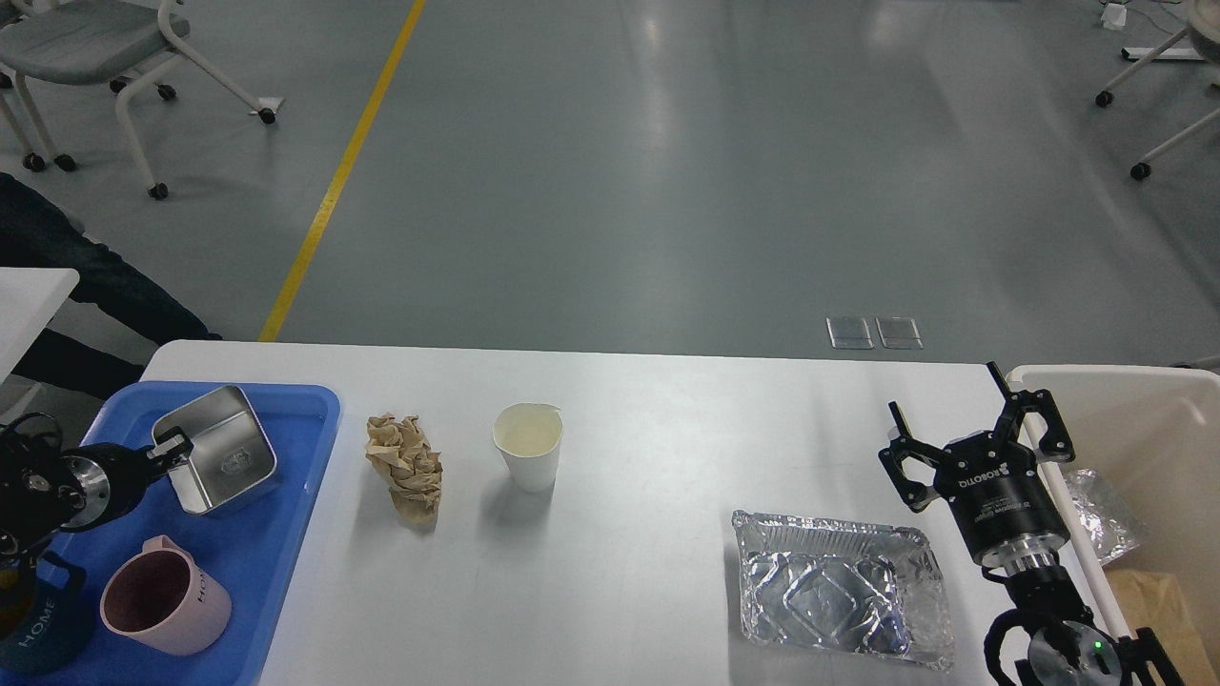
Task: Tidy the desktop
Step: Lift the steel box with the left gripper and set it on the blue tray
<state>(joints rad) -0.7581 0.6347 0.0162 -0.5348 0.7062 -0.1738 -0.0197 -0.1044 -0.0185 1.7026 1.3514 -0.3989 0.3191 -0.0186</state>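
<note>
The white desktop (667, 429) carries a crumpled brown paper ball (405, 467), a white paper cup (527, 446) standing upright, and an empty foil tray (843, 591) at the front right. My left gripper (174, 452) is over the blue tray (286, 495), shut on the left rim of a square steel container (221, 448), which sits tilted. My right gripper (967, 419) is open and empty, hovering at the desktop's right edge, just behind the foil tray and beside the beige bin (1158, 391).
The blue tray also holds a pink mug (162, 595) and a dark blue mug (38, 619) marked HOME. The beige bin holds crumpled foil (1101, 514) and brown paper (1158, 610). Chairs stand on the floor beyond the desk.
</note>
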